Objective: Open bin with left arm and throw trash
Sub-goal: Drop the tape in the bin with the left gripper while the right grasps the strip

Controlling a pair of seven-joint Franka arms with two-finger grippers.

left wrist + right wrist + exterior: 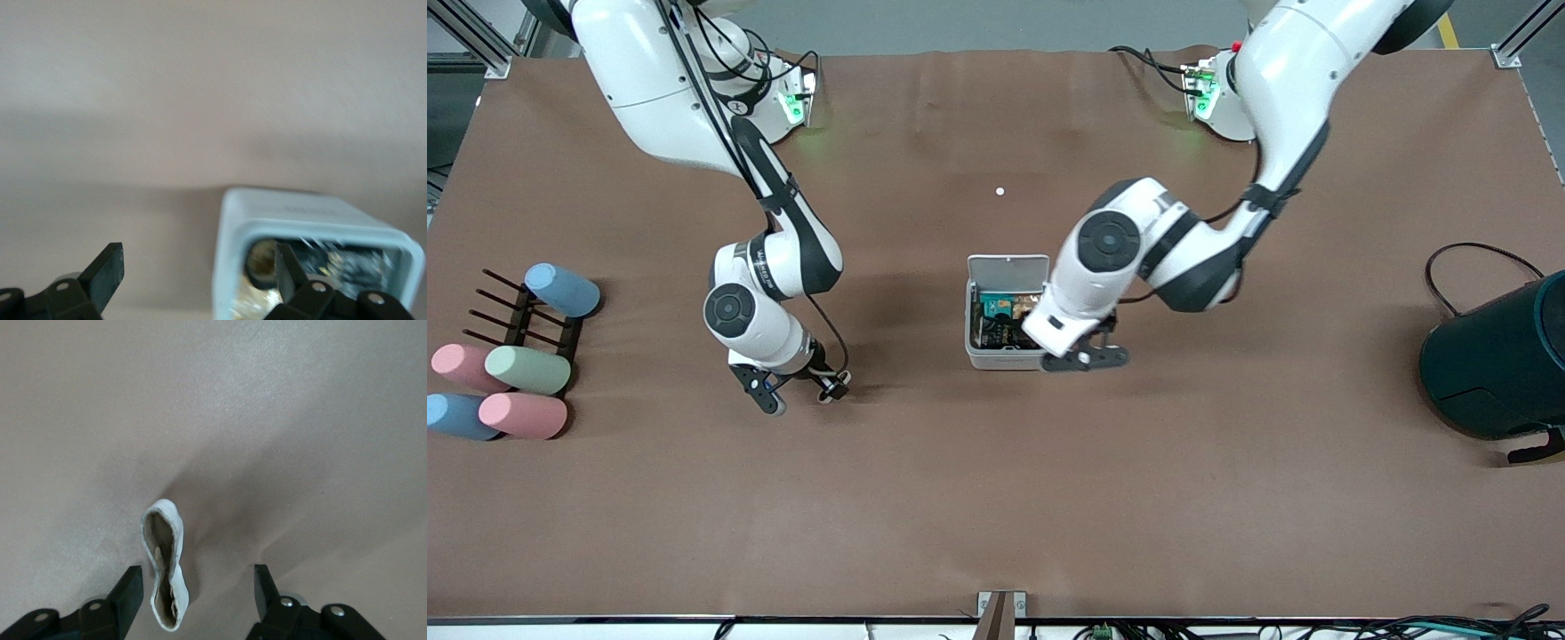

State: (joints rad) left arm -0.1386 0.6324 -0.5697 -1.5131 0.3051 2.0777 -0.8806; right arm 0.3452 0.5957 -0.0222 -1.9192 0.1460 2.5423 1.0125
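The white bin (1005,356) stands mid-table with its lid (1009,268) hinged open. A crumpled black wrapper (1000,322) lies inside it. In the left wrist view the bin (293,212) also holds a small dark tape roll (260,261). My left gripper (1085,359) is open and raised above the bin's corner toward the left arm's end. In its wrist view (199,265), one finger shows over the rim. My right gripper (793,396) is open just above the table. A squashed whitish cardboard ring (165,564) lies between its fingers (131,585).
Several pastel cylinders (527,369) and a dark rack (520,316) sit at the right arm's end. A large dark teal container (1498,364) with a cable stands at the left arm's end. A small white speck (1000,191) lies toward the arms' bases.
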